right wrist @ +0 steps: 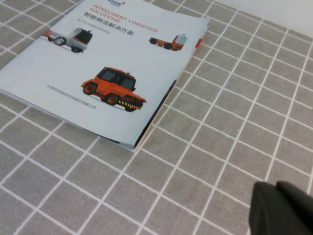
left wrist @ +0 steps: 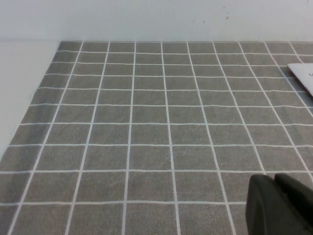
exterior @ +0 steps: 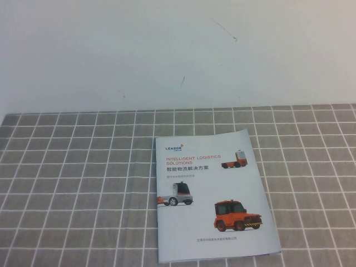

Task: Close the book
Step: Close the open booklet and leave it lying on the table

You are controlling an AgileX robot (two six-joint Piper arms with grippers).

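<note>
Lying cover-up at 5 o'clock on the checked tablecloth [exterior: 67, 167], the logistics brochure [exterior: 214, 197] is judged already shut; only gentle pressing flat is called for. The left gripper [left wrist: 281, 205] is held over bare cloth, the right gripper [right wrist: 283, 208] near the brochure; neither's opening can be told.

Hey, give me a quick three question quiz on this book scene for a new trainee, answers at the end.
1. True or false: the book lies shut, cover up, on the checked cloth.
2. The vehicle printed lowest on the cover is: A green, B orange, C blue.
3. Fill in: the left gripper and right gripper each show only as a dark tip over the cloth, clear of the book; the ____ wrist view shows most of the cover.
Key: 1 true; 2 B; 3 right.
</note>
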